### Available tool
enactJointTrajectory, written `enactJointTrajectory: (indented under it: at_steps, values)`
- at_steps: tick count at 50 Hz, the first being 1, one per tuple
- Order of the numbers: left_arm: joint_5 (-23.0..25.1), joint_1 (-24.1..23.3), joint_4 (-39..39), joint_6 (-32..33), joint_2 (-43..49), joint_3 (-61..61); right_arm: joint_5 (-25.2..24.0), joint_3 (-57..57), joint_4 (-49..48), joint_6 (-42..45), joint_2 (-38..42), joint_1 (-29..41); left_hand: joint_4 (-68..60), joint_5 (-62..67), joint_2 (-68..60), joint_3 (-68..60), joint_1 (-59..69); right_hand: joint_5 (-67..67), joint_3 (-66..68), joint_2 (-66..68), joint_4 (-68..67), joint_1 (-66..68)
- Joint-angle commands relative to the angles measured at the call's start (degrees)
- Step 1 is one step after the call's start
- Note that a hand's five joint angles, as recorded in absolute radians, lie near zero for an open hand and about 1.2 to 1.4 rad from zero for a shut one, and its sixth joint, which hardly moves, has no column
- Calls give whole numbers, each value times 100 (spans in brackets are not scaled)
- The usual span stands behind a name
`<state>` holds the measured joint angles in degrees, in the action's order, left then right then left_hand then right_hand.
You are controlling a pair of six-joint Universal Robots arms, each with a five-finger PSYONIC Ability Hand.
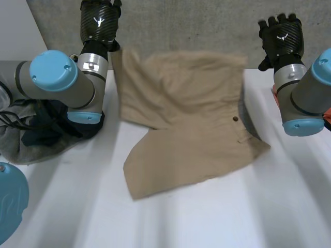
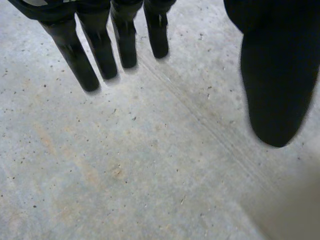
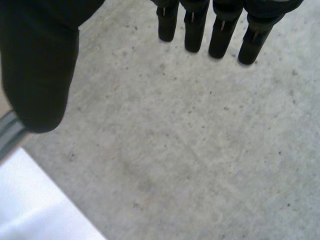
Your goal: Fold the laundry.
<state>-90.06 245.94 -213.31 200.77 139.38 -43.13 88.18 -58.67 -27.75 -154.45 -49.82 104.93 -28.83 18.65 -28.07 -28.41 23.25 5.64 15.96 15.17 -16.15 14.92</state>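
Tan shorts [image 1: 186,113] lie mid-table [image 1: 207,222], loosely doubled, one leg trailing toward near side, small button [image 1: 236,119] showing near right edge. Left hand [image 1: 99,21] raised just beside far left corner, fingers [image 2: 82,65] straight, holding nothing. Right hand [image 1: 281,37] raised apart from cloth, fingers [image 3: 195,30] straight, empty. Cloth likely light, limp, sags when lifted. Best pinched at waistband corners or leg hem. Dark laundry pile [image 1: 36,134] under left arm.

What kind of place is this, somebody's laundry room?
More likely a robotics lab or workshop than a home: a bare concrete wall, a plain white table flanked by robot arms, and a tan garment spread beside a heap of clothes.
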Motion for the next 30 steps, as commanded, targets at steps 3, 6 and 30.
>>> enactJointTrajectory:
  at_steps: [3, 6, 30]
  values:
    - [-2, -64, -413, -337, -963, -1371, -565, -4, 1332, 11, -326, 1, 1883, -1865, 1807, 1841, -1325, -564, -596, -517, 615, -492]
    - [-46, -108, -334, -346, -1201, -1716, -732, -180, 2026, 143, -476, -43, 1883, -1865, 1807, 1841, -1325, -564, -596, -517, 615, -492]
    - [-213, -1611, 3191, -1075, -3400, -5865, -2454, -2008, 3144, 3263, -336, -1089, 381, -364, 305, 339, 177, 1057, 1026, 1105, -1007, 1130]
